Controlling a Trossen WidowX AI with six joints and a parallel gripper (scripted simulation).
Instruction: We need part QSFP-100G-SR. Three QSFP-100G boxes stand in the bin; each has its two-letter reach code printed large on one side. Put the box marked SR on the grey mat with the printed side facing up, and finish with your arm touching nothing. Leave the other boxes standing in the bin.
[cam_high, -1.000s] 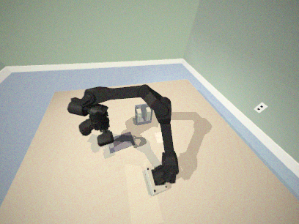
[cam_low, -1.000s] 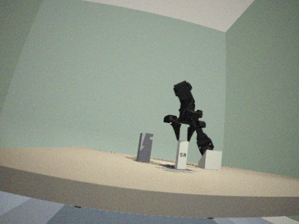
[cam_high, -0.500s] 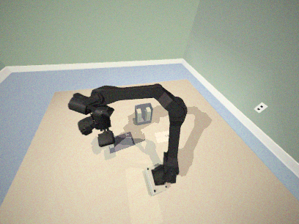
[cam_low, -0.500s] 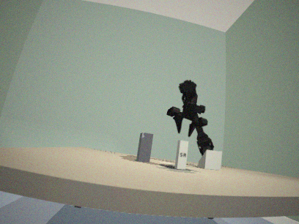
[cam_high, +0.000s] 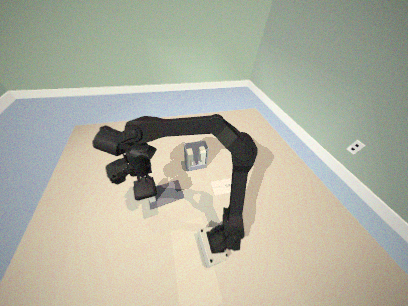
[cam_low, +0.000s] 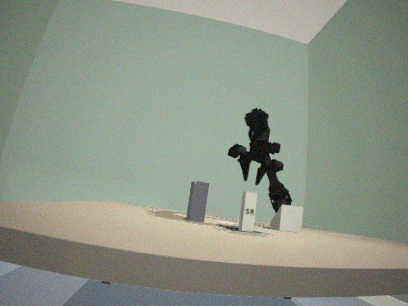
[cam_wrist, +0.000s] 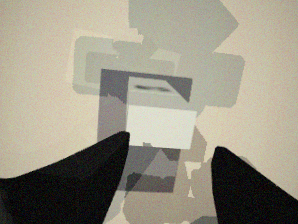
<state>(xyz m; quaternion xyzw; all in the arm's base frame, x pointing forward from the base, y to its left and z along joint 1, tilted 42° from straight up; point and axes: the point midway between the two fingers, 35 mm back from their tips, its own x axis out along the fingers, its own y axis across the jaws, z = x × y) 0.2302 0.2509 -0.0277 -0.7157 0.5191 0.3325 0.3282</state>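
SR box is on the grey mat but upright, code on a vertical side, so placement's only half OK: right pt., wrong face up. Can't pick it out for sure in the top view; arm's in the way.

End effector is above it, fingers apart, nothing between them, tips just over the box top in the ext. view. No contact that I can see.

Other two boxes stand in the bin; leave as is.

Step in hand, my read: box is out & set down, now the lay-down. Next move prob. needs a nudge high on the side with the print, or a regrip near the top & a tilt, so it goes onto its blank back w/ SR up. Go gently: a low push would likely just slide it, a hard one could send it off the mat, & tipping the wrong way buries the code. Check it's flat & on the mat, then back off, arm touching nothing.
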